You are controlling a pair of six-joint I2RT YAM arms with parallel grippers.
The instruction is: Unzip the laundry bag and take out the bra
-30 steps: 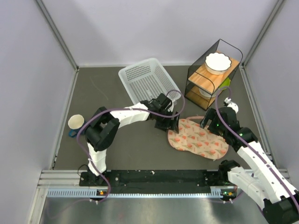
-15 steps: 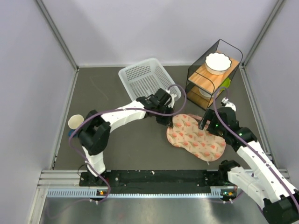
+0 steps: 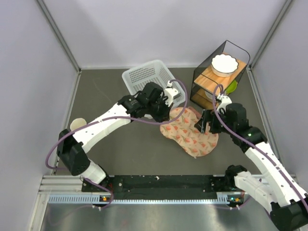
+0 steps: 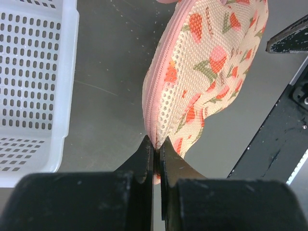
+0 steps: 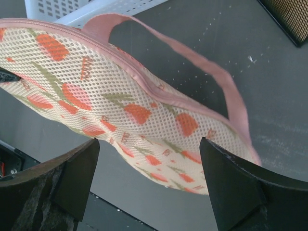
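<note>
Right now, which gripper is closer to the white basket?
Left. The left gripper is right beside the basket, pinching the edge of the bag. The right gripper is farther away, across the bag, near the shelf.

Right gripper (image 5: pixel 147 144): both dark fingers (image 5: pixel 53 178) spread wide, not touching anything. Laundry bag (image 5: pixel 96 91) spans the gap between them, its broad side facing the camera and tilted. It's beige mesh with red-orange prints. Pink zip seam (image 5: pixel 139 84) looks closed along the stretch visible. Pink strap loop (image 5: pixel 202 60) arcs off the bag's upper side, with the dark grey tabletop (image 5: pixel 269 106) showing through it. White perforated basket (image 5: pixel 91 7) sits just behind the bag. Corner of a black wire-mesh rack (image 5: pixel 291 19) is well apart from it.
</note>
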